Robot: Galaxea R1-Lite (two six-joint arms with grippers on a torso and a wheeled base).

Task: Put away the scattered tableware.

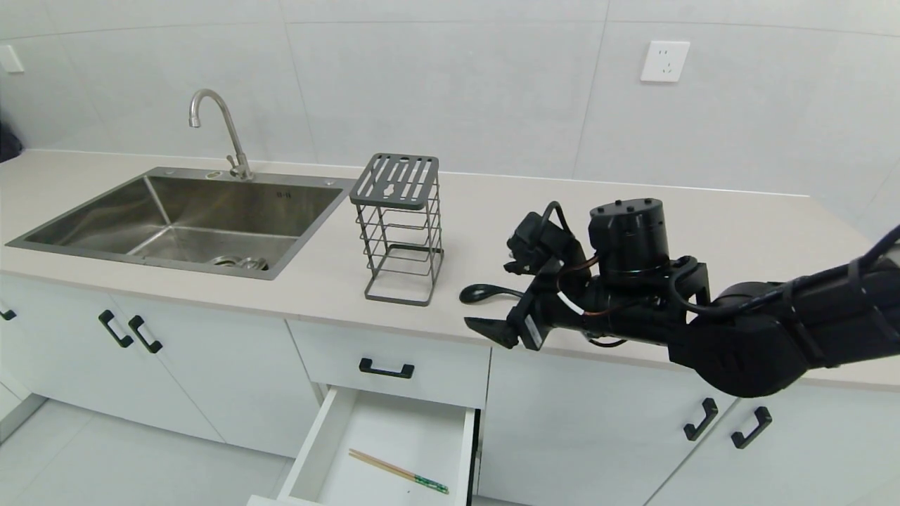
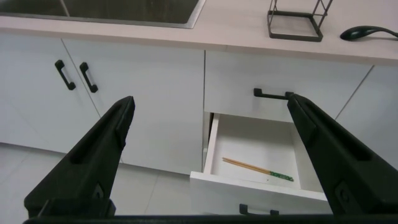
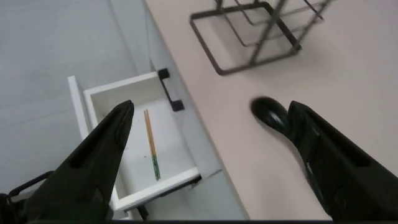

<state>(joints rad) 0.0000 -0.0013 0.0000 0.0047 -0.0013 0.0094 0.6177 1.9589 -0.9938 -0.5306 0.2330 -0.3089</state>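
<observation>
Right arm extends level across the countertop edge; right gripper spread wide beside a black spoon. Left gripper, likewise wide, faces open drawer containing chopsticks.

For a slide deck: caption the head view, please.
Open right hand near a black spoon on the counter; chopsticks lie in the open drawer.

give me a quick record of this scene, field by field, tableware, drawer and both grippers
spoon: black, lying on the counter beside the wire rack, not gripped
chopsticks: one pair, lying in the drawer
drawer: pulled open below the counter
right gripper: open, empty, close by the spoon
left gripper: open, empty, facing the drawer
not yet put away: the spoon
</observation>
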